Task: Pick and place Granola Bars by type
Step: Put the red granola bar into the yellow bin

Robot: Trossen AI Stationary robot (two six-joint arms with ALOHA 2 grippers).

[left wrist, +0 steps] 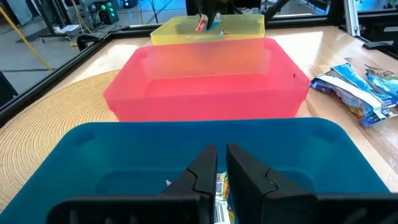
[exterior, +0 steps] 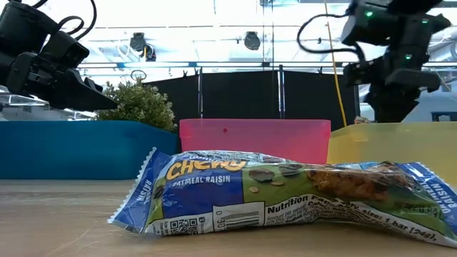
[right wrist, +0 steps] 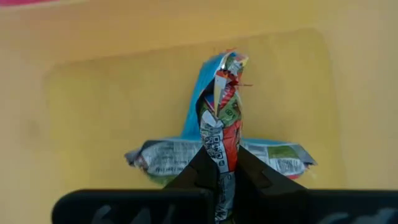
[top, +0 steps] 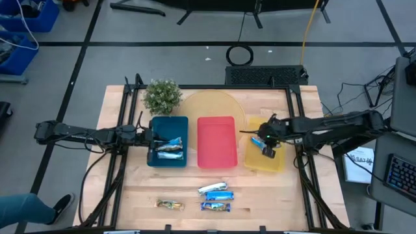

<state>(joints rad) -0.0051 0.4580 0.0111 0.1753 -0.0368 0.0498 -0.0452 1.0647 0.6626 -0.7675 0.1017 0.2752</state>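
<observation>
My right gripper [right wrist: 222, 163] is over the yellow tray [top: 250, 156], shut on a crumpled blue, red and green granola bar [right wrist: 222, 118]. Under it another bar [right wrist: 163, 157] lies flat on the tray floor. My left gripper [left wrist: 222, 163] hovers over the blue tray [top: 156, 123], its fingers slightly open. Three bars [top: 170, 148] lie in that tray. Between the two sits the red tray [top: 216, 141]. On the table's near part lie three blue-and-white bars [top: 216, 195] and one brown-gold bar [top: 169, 205]. A blue-and-white bar [exterior: 285, 200] fills the low view's foreground. My right gripper pinches the crumpled bar between its two fingers by the wrapper's folded middle [right wrist: 224, 149], coming from above and pointing down. The bar's free end [right wrist: 229, 65] sticks out past the fingertips toward the tray floor. Whether it touches the bar lying below, I cannot tell.
A small potted plant [top: 162, 96] stands at the blue tray's far side. A round woven mat [top: 211, 104] lies under the trays' far ends. Bare wood shows on the table between the trays and the loose bars. Metal frame rails [top: 120, 156] run along both table sides.
</observation>
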